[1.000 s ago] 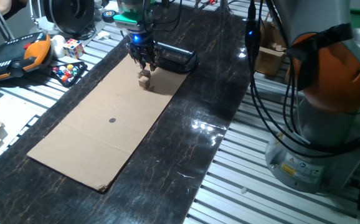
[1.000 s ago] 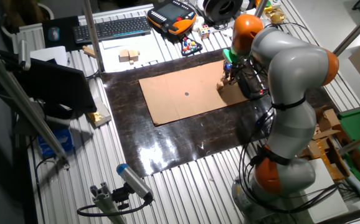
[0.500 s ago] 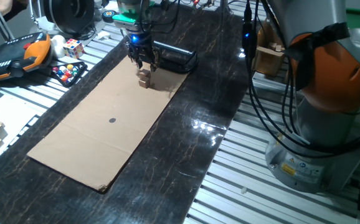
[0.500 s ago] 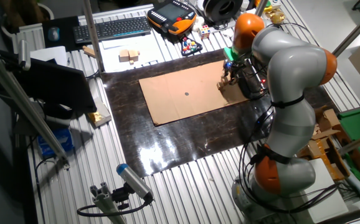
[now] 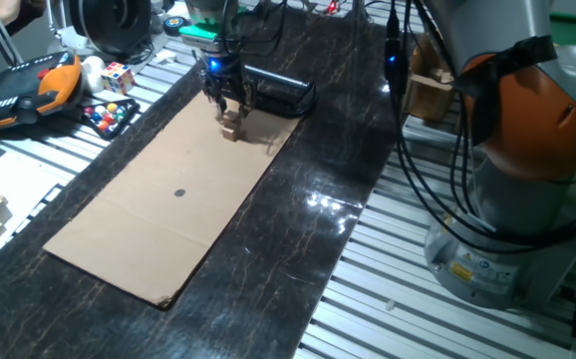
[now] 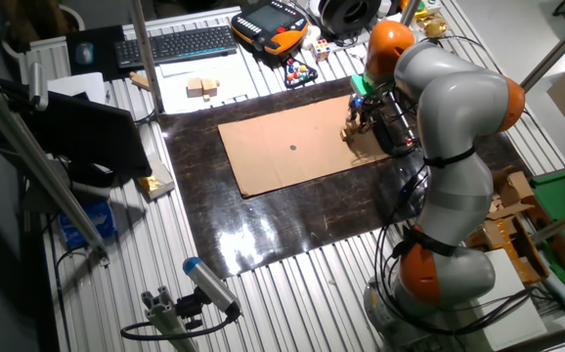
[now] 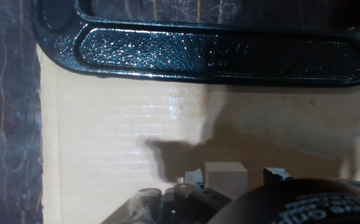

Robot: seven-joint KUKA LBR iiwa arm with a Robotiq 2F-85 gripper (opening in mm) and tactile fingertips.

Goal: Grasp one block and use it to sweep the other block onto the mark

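apparently the tool [image 5: 230, 108] was part open at a block [image 7: 225, 176] at the cardboard's [image 5: 148, 224] far end, well apart from the mark [image 5: 179, 193], leaving the whole sweep undone.

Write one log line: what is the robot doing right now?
tool: at block, far end of cardboard | grip: unclear | mark: bare, well away | second block: under the first

Black tray [image 5: 280, 94] crowds pincer's [image 5: 230, 110] far side; bare cardboard [image 5: 158, 214] open toward mark [image 5: 179, 193].
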